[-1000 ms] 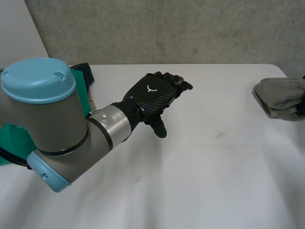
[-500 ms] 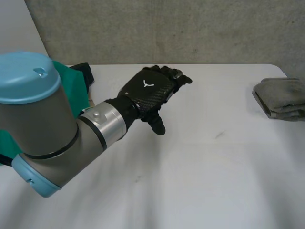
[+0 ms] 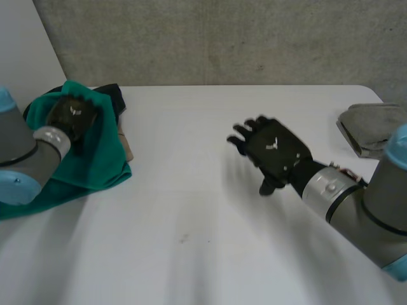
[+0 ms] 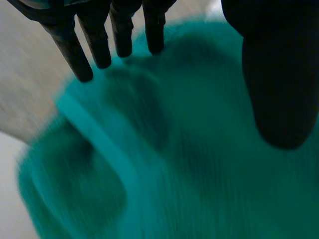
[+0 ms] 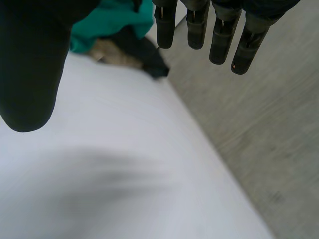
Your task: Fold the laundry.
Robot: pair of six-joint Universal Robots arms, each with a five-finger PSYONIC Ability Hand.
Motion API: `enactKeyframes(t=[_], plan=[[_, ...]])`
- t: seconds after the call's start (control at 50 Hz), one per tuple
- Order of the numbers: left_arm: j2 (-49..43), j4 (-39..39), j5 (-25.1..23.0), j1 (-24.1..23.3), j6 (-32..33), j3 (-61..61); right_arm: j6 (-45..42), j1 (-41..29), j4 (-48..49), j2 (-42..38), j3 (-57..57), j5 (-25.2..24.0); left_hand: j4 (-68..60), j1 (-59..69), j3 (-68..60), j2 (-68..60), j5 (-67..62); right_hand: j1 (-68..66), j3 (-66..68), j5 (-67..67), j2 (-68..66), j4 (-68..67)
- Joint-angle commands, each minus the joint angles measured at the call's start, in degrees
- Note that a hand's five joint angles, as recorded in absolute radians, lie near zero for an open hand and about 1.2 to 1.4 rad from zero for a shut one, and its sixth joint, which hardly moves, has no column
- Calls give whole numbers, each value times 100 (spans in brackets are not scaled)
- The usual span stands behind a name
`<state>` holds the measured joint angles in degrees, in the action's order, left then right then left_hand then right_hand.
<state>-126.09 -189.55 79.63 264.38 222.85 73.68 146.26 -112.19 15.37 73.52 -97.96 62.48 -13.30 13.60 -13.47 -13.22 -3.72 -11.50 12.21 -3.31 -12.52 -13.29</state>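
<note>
A crumpled green cloth (image 3: 89, 159) lies in a heap at the table's left edge. My left hand (image 3: 71, 114) hovers over its top, fingers straight and open, holding nothing. In the left wrist view the green cloth (image 4: 164, 164) lies just below the fingers (image 4: 79, 50) and thumb (image 4: 279, 89). My right hand (image 3: 273, 149) hangs open above the bare middle of the table, fingers spread. A folded grey cloth (image 3: 375, 130) rests at the far right. The right wrist view has straight fingers (image 5: 199, 25) pointing toward the distant green cloth (image 5: 112, 20).
A dark garment (image 3: 114, 95) and a beige piece (image 3: 126, 147) peek out from behind the green heap; the right wrist view has the dark garment (image 5: 142, 55) too. The white table (image 3: 210, 241) ends at a grey wall behind.
My left arm swung from the table's middle back to the left, onto the green cloth. My right arm came in from the right, its hand now over the middle.
</note>
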Motion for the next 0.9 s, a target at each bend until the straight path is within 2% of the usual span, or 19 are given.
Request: enactKeyframes(t=[0.02, 0.04, 0.06, 0.14, 0.24, 0.34, 0.38, 0.46, 0.48, 0.54, 0.58, 0.64, 0.78, 0.84, 0.86, 0.9], plan=[[-759, -125, -53, 210, 479, -143, -317, 56, -218, -277, -39, 299, -3768, 3738, -3751, -3776, -3726, 150, -221, 331, 252, 329], [-768, -239, -53, 175, 435, -126, -335, 65, -218, -286, -30, 317, -6244, 6213, -6226, -6251, -6202, 150, -221, 331, 252, 329], [-759, -318, -27, 149, 400, -99, -352, 100, -218, -286, -30, 335, -6666, 6636, -6648, -6674, -6624, 150, -221, 331, 252, 329], [-365, -767, 88, -167, 67, 59, -388, 328, -218, -268, -39, 414, -6670, 6640, -6653, -6678, -6628, 150, -221, 331, 252, 329], [891, -1364, 307, -571, -680, 612, -370, 443, -218, -251, -39, 423, -6670, 6640, -6653, -6678, -6628, 150, -221, 331, 252, 329], [1929, -1743, 448, -1318, -1173, 946, -344, 478, -218, -172, -39, 449, -6670, 6640, -6653, -6678, -6628, 150, -221, 331, 252, 329], [2088, -1682, 448, -1582, -1279, 1034, -335, 505, -218, -93, -39, 510, -6670, 6640, -6653, -6678, -6628, 150, -221, 331, 252, 329], [2115, -1453, 422, -2451, -1551, 1219, -291, 619, -218, 39, -30, 668, -6670, 6640, -6653, -6678, -6628, 150, -221, 331, 252, 329], [2080, -1357, 431, -2819, -1699, 1272, -282, 645, -218, 57, -30, 695, -6670, 6640, -6653, -6678, -6628, 150, -221, 331, 252, 329], [1817, -1277, 431, -3226, -1885, 1325, -265, 715, -209, 84, -13, 783, -6670, 6640, -6653, -6678, -6628, 150, -221, 331, 252, 329], [1325, -1198, 448, -3534, -1999, 1263, -265, 724, -209, 84, -13, 809, -4345, 4315, -4327, -4353, -4303, 150, -221, 331, 252, 329], [886, -962, 457, -3753, -1991, 1237, -265, 751, -209, 66, -13, 818, 330, -360, 347, 322, 372, 150, -221, 331, 252, 329], [866, -732, 448, -3789, -2026, 1237, -265, 821, -218, 66, -13, 818, 308, -339, 326, 301, 350, 150, -221, 331, 252, 329], [1243, -688, 483, -3562, -2035, 1298, -265, 821, -227, 66, 22, 818, 275, -305, 292, 267, 317, 150, -221, 331, 252, 329], [1445, -679, 483, -3291, -2052, 1351, -256, 812, -227, 66, 22, 818, 208, -238, 226, 200, 250, 150, -221, 331, 252, 329], [1586, -627, 483, -3061, -2052, 1430, -256, 804, -253, 75, 22, 818, 157, -187, 175, 149, 199, 150, -221, 331, 252, 329]])
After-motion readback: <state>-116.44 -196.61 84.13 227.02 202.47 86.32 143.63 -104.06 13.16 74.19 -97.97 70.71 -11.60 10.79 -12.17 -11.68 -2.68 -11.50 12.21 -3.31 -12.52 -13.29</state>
